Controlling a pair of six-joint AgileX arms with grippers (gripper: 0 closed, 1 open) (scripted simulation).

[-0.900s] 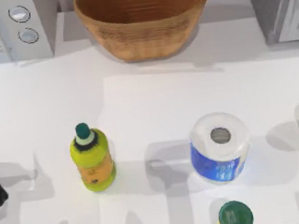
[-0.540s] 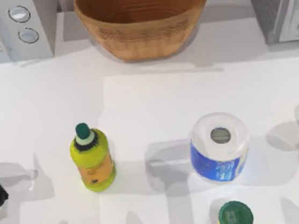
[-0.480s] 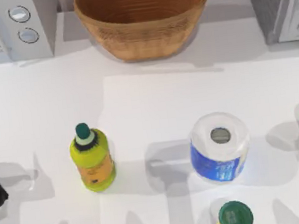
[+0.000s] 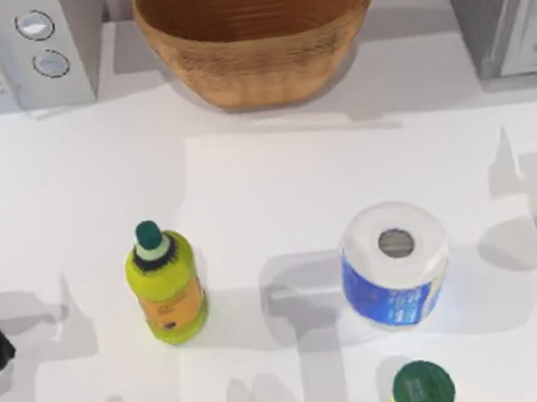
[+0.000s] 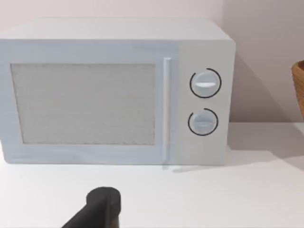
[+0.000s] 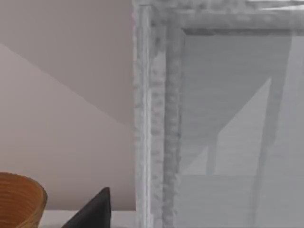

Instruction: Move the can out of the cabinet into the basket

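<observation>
Grey cabinet (image 4: 503, 4) cut off at right; door shut.

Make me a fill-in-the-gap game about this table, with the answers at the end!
1. The wicker basket stands at the far edge of the table, between the cabinet and the white ____.
2. The microwave has ____ round knobs on its front.
3. The toilet roll has a ____ wrapper around its side.
4. The yellow-green bottle wears a dark ____ cap.

Missing words: microwave; two; blue; green
</observation>
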